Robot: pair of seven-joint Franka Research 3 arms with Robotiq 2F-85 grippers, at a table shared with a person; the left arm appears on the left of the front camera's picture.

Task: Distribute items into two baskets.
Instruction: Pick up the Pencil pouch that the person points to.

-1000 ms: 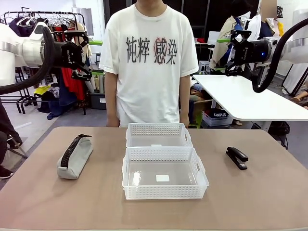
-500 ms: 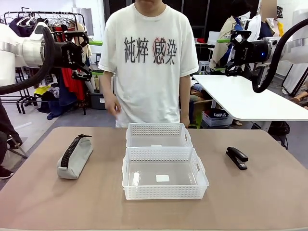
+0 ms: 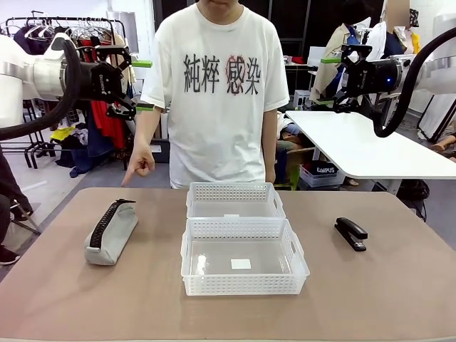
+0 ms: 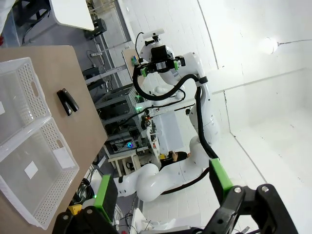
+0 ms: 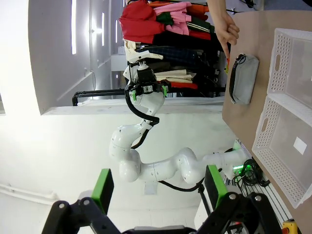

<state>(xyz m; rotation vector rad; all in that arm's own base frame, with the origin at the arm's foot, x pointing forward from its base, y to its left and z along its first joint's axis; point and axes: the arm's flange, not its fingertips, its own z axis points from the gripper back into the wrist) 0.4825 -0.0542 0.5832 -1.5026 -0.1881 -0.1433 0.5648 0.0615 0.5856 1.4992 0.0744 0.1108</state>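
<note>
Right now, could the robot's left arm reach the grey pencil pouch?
Probably yes. The pouch lies uncovered on that arm's side, below the open left end effector; only the person's pointing hand hovers nearby.

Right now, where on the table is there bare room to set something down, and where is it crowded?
Bare strips: between the pouch and the larger basket; between that basket and the stapler; along the near table edge. Crowded: the middle, where the smaller basket abuts the larger, and above the pouch's far end, where the person's hand points down.
</note>
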